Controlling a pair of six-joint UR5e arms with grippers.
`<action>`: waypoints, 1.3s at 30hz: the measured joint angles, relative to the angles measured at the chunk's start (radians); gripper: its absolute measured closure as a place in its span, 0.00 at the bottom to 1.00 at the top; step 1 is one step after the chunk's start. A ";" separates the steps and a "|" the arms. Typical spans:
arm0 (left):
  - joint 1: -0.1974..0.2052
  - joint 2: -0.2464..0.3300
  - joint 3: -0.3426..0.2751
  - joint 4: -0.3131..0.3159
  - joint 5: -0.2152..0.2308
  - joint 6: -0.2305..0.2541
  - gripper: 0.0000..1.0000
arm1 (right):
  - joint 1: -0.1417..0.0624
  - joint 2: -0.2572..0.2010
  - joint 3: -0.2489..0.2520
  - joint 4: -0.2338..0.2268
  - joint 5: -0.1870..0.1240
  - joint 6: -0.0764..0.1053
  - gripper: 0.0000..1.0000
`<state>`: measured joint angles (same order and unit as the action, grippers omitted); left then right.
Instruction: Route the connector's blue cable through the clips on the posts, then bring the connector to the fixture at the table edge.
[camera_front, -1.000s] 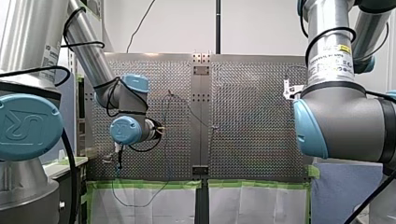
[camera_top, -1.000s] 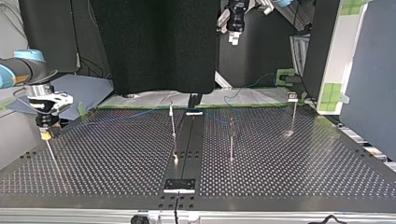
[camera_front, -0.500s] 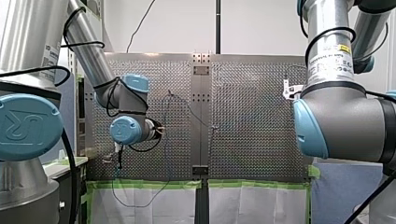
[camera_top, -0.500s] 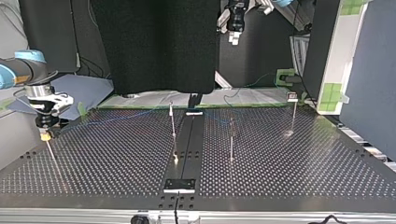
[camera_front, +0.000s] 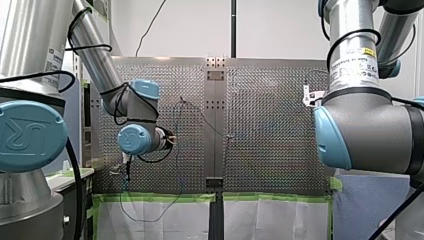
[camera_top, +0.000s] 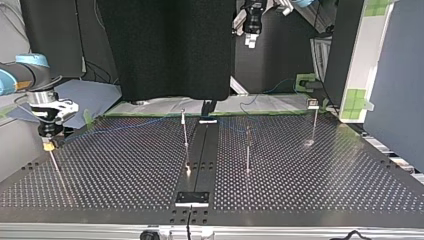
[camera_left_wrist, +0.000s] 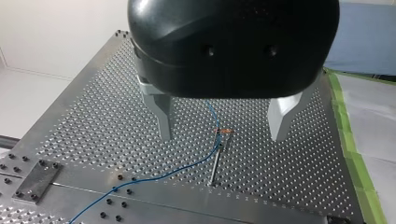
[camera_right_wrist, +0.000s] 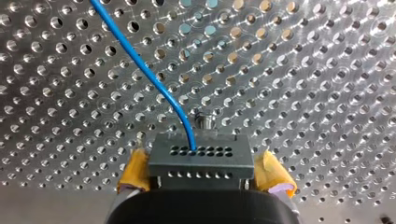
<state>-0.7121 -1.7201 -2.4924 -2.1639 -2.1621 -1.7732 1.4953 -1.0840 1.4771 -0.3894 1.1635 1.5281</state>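
In the right wrist view a dark grey connector (camera_right_wrist: 201, 164) sits between the yellow pads (camera_right_wrist: 134, 171) of my right gripper (camera_right_wrist: 204, 169), which is shut on it. Its blue cable (camera_right_wrist: 150, 74) arcs away over the perforated table. The top view shows my right gripper (camera_top: 48, 142) at the left, on the tip of a thin post (camera_top: 55, 167). My left gripper (camera_left_wrist: 222, 136) stands open, high over a post (camera_left_wrist: 215, 161) whose clip (camera_left_wrist: 223, 132) has the blue cable (camera_left_wrist: 177, 170) running past it. The top view shows my left gripper (camera_top: 251, 37) far above the table.
Three more thin posts (camera_top: 185, 132) (camera_top: 247, 150) (camera_top: 314, 122) stand across the table's middle and right in the top view. A dark rail (camera_top: 201, 150) runs down the centre to a small plate (camera_top: 192, 198) at the near edge. Green tape (camera_front: 160, 196) lines the far edge.
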 joint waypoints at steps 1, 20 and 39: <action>0.000 0.000 0.000 -0.001 0.000 0.000 0.02 | 0.000 0.000 0.000 0.001 0.000 0.000 0.00; 0.000 0.000 0.000 -0.007 -0.001 0.003 0.02 | -0.005 0.000 0.000 0.006 0.002 -0.001 0.00; 0.000 0.000 0.000 -0.009 -0.002 0.003 0.02 | -0.006 -0.001 0.000 0.010 0.033 -0.005 0.00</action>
<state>-0.7122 -1.7204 -2.4924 -2.1731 -2.1636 -1.7701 1.4888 -1.0854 1.4772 -0.3794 1.1970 1.5236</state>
